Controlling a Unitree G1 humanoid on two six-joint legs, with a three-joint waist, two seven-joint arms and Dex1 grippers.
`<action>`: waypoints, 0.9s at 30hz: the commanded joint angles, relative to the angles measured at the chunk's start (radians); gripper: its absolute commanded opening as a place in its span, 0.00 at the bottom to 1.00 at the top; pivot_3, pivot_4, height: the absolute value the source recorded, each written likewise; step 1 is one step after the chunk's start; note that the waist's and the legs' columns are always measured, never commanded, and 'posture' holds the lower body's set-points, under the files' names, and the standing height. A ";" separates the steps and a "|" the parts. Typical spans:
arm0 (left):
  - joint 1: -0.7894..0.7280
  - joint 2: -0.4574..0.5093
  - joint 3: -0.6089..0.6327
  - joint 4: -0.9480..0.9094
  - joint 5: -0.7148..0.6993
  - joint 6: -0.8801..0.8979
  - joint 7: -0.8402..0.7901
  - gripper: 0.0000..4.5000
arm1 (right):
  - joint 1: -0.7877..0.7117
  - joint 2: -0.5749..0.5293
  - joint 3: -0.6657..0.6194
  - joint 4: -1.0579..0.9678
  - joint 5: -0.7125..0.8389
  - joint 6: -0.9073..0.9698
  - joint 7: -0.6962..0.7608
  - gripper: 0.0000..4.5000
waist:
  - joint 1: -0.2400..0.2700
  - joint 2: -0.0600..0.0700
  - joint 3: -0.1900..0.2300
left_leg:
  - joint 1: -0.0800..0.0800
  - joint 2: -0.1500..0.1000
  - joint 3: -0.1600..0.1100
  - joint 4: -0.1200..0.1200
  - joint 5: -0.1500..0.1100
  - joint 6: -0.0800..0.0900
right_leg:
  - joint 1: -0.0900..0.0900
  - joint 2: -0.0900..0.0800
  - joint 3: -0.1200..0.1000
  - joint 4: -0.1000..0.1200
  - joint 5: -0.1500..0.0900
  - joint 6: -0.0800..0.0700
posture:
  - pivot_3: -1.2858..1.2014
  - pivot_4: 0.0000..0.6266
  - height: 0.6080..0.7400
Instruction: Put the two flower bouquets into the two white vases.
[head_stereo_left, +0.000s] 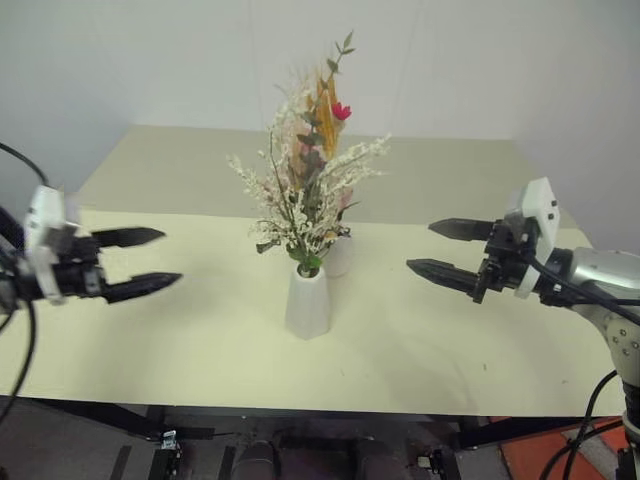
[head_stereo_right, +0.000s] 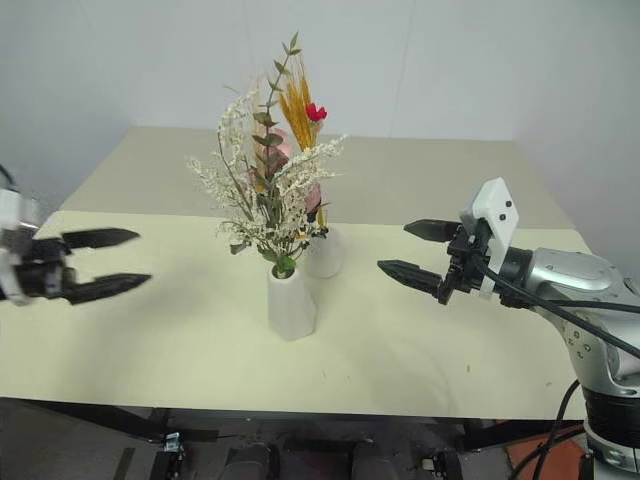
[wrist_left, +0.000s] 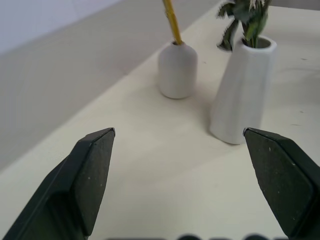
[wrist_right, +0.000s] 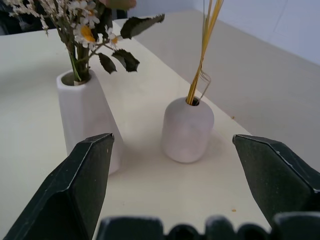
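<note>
table: big pale cream table (head_stereo_left: 180, 330), both vases stand mid-way between the two sets of fingers, well apart from either
bushy bunch: dried bouquet of white sprigs, green leaves and a pink rose (head_stereo_left: 300, 200), sits in the cone vase; looks light and brittle, so I'd pinch the bundled stems low, never the heads
slim bunch: yellow wheat-like stalks with red flower (head_stereo_left: 328, 105), in the round vase; stiff, thin, probably snaps easily
cone vase: taller tapered matte white ceramic vase (head_stereo_left: 308, 303), nearer the fingers; top-heavy, I reckon tippy
round vase: short round-bulbed white vase (wrist_right: 187, 129), just behind the cone one
left gripper (head_stereo_left: 138, 262): fingers spread wide, holding nothing
right gripper (head_stereo_left: 448, 250): fingers wide apart too, empty
</note>
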 joint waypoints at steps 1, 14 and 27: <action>0.011 0.025 0.071 -0.039 -0.036 0.010 -0.011 1.00 | 0.013 -0.036 -0.069 -0.002 0.010 -0.010 0.020 1.00 | 0.000 0.000 0.000 | 0.000 0.000 0.000 0.000 0.000 0.000 | 0.000 0.000 0.000 0.000 0.000 0.000 | 0.52 0.24 1.00; 0.036 -0.009 0.089 -0.135 -0.123 0.083 0.039 1.00 | 0.101 -0.118 -0.179 -0.016 0.043 0.018 0.074 1.00 | -0.007 0.000 0.000 | -0.002 0.001 0.000 0.000 0.000 0.000 | -0.003 0.001 0.000 0.002 0.000 0.001 | 0.52 0.24 1.00; -0.006 -0.079 0.003 -0.196 -0.175 0.126 0.096 1.00 | 0.281 -0.129 -0.332 -0.128 0.088 0.033 0.077 1.00 | -0.008 0.000 0.000 | -0.001 0.000 0.000 0.001 0.000 0.000 | -0.002 0.002 0.000 0.002 0.002 0.004 | 0.52 0.24 1.00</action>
